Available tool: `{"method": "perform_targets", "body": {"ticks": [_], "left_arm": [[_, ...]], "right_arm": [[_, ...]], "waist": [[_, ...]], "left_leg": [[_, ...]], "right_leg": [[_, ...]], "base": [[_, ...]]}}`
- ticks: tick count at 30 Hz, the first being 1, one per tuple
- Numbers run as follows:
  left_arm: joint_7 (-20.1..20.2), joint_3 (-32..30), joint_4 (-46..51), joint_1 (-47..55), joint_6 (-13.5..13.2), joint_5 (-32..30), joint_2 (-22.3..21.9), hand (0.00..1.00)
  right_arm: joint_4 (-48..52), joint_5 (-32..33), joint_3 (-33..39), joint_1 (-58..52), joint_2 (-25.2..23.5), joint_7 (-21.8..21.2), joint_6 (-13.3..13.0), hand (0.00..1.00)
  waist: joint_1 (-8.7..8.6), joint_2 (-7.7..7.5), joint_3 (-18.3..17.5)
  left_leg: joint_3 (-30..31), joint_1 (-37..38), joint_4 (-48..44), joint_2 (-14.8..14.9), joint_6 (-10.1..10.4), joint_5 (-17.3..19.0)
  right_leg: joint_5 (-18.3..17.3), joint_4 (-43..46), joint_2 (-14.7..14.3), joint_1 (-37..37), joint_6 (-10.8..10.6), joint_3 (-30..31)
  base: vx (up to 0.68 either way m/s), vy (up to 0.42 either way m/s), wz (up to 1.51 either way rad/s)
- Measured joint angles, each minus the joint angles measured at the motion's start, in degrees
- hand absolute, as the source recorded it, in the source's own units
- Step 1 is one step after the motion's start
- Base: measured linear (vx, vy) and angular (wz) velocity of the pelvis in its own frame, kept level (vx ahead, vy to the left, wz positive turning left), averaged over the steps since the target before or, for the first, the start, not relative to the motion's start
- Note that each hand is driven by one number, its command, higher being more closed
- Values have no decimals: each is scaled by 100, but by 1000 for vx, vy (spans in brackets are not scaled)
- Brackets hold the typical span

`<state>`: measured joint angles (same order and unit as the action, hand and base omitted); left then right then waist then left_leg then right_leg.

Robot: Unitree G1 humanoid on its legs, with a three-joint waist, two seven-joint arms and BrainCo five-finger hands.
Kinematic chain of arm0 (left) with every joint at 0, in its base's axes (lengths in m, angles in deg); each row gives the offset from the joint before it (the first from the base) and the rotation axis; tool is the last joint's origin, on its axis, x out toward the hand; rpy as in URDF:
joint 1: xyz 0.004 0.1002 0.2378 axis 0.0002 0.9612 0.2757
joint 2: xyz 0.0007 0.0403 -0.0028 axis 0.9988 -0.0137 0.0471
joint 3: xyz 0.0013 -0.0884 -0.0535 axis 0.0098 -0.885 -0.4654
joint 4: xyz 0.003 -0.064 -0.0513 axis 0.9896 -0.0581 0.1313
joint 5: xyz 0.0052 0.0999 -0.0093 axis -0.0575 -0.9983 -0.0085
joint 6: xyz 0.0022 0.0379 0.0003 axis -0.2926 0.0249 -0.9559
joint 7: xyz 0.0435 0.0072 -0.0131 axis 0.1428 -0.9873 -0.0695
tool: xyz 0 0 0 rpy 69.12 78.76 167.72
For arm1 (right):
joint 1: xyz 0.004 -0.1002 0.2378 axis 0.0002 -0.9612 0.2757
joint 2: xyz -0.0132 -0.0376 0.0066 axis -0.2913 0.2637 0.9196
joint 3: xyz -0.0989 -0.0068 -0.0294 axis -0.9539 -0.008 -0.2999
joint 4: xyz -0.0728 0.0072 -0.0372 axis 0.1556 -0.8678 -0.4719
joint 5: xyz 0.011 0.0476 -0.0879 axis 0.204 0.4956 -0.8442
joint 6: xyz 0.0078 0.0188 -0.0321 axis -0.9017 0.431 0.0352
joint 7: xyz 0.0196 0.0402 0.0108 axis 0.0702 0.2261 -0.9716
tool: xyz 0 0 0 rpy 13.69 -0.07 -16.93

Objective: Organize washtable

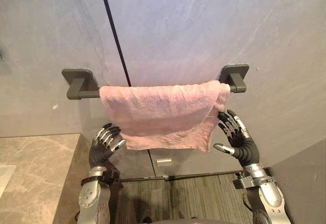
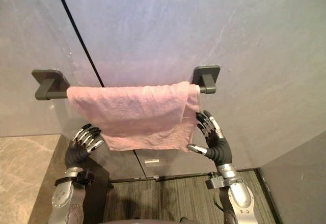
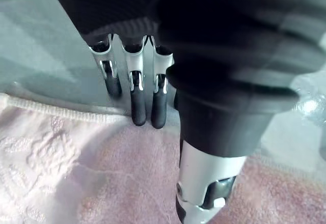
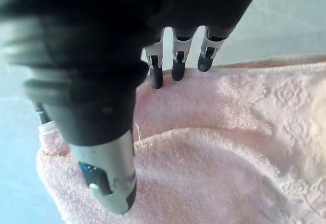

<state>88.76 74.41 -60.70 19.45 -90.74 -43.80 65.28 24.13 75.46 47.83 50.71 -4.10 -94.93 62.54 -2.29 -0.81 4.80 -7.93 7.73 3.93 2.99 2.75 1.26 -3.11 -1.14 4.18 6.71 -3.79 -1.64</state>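
- The pink towel (image 1: 163, 114) hangs folded over the dark towel bar (image 1: 89, 94) on the grey wall (image 1: 204, 25). It sits up at 12 o'clock from both hands, and above and to the 3 o'clock side of the marble tabletop (image 1: 35, 173).
- The towel probably hangs there because the bar is its tidy home. Draped over the bar, it stays off the tabletop and can dry.
- The towel's long axis follows the bar, running from 9 to 3 o'clock. Its free hem points down toward 6 o'clock.
- The drape is uneven. The 3 o'clock end is bunched against the bracket (image 1: 235, 76), and a loose flap there drops slightly lower than the rest of the hem.
- The left hand (image 1: 102, 150) sits at the towel's 7 o'clock corner. In its wrist view the fingers (image 3: 138, 107) are extended and loose, with their tips at the hem and the thumb apart. It clasps nothing.
- The right hand (image 1: 243, 147) is raised at the towel's 4 o'clock edge. Its fingers (image 1: 229, 124) are spread and straight, their tips resting on the cloth, and the thumb is held wide. It grasps nothing either.
- Having one hand at each end suggests the hands are smoothing or squaring the hang, not carrying the towel.
- The bunched right end looks like the part that most needs evening out.
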Motion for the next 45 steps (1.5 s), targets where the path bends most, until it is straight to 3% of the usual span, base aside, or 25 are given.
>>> {"method": "perform_targets", "body": {"ticks": [8, 16, 32, 45], "left_arm": [[46, -256, -2, 290, 1, 21, -81, 0], [185, -318, -744, 649, 83, -51, -139, 0], [239, -116, -2715, 801, 190, -1169, -3, 0], [-10, -43, -4028, 394, 280, -1743, 211, 0]], "right_arm": [[-378, -479, 812, -221, -161, 218, 1, 0], [-1795, -1005, 855, -256, -162, 390, 26, 0], [-4302, -2506, 728, -169, 51, 696, 145, 0], [-5712, -2933, 625, 413, 179, 890, 261, 0]], "waist": [[0, 4, -2], [3, 11, -5], [100, 123, -121], [134, 86, -121]], "left_leg": [[2, -4, -5, -3, -2, 9], [5, 1, 17, -4, -1, 10], [-3, -16, 3, 18, 3, 5], [21, -83, 29, -21, 3, 5]], "right_leg": [[-3, 4, 6, 3, -2, -5], [-31, 37, 12, -7, -19, -11], [-249, 469, 52, -195, -2, -120], [-246, 387, 48, -238, -3, -128]], "base": [[-4, -3, 0], [0, 0, 0], [-21, -13, 1], [0, 0, 0]]}}
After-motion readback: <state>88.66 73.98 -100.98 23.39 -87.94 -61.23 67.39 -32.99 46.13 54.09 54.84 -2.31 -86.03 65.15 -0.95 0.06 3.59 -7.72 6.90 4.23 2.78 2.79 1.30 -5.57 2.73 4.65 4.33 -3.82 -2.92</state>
